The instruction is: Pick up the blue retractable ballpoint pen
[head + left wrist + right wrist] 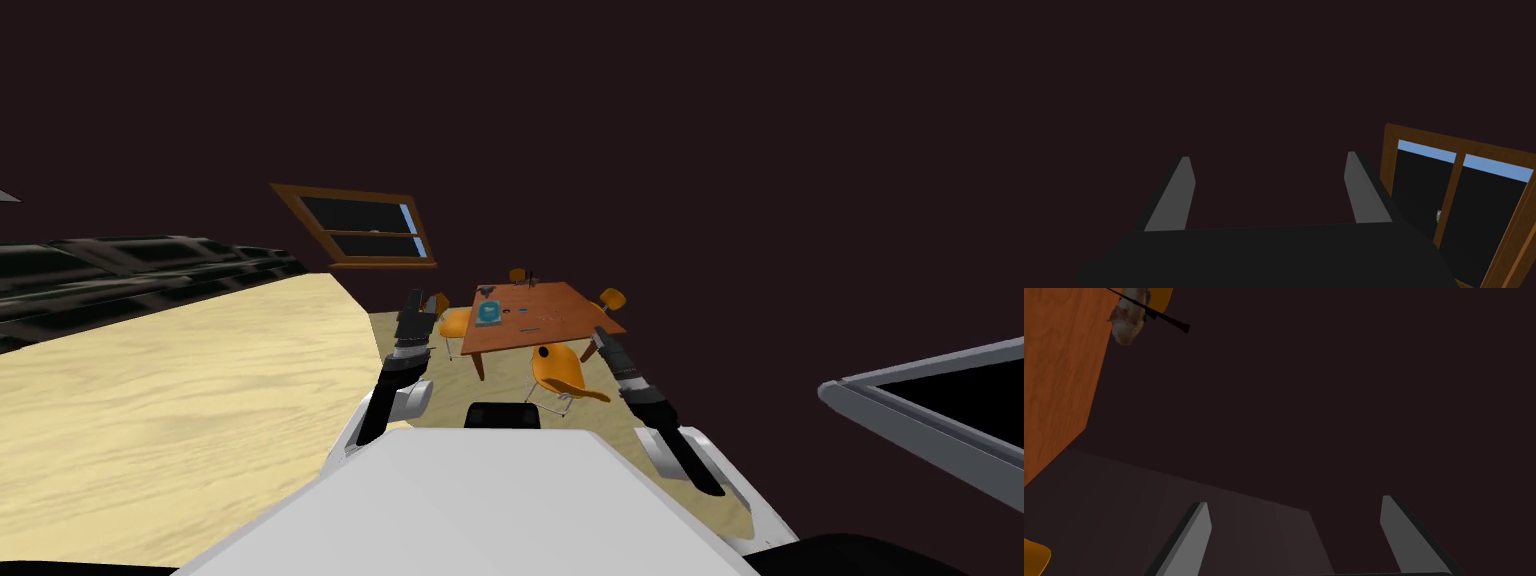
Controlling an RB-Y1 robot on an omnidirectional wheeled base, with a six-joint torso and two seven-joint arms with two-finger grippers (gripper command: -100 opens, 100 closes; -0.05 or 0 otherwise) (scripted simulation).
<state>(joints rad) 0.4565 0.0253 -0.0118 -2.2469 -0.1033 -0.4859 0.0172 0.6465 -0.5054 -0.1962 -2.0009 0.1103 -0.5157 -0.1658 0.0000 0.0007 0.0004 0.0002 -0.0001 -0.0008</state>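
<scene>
From the head, we look down on a reddish-brown wooden surface (545, 318) ahead of us, with orange chairs (558, 368) around it. A blue thing (489, 313) lies near its left side, and a few small dark items (527, 330) are scattered on its top. The pen should be among them, but they are too small for us to tell which it is. Our left end effector (413, 299) is raised just left of the surface, and our right end effector (598, 336) is near its right front corner; both are apart from the things on top. A brown-framed window (365, 232) sits in the dark wall behind, and a pale wood-grained plane (170, 400) spreads to our left.

In the left wrist view, the two fingers (1174, 197) stand wide apart with nothing between them, facing the dark wall beside the window.

In the right wrist view, the fingers (1194, 538) are likewise spread and empty. The surface's edge lies off to one side, and beyond it is a small whitish object (1125, 325) crossed by a thin black stick (1159, 315).
</scene>
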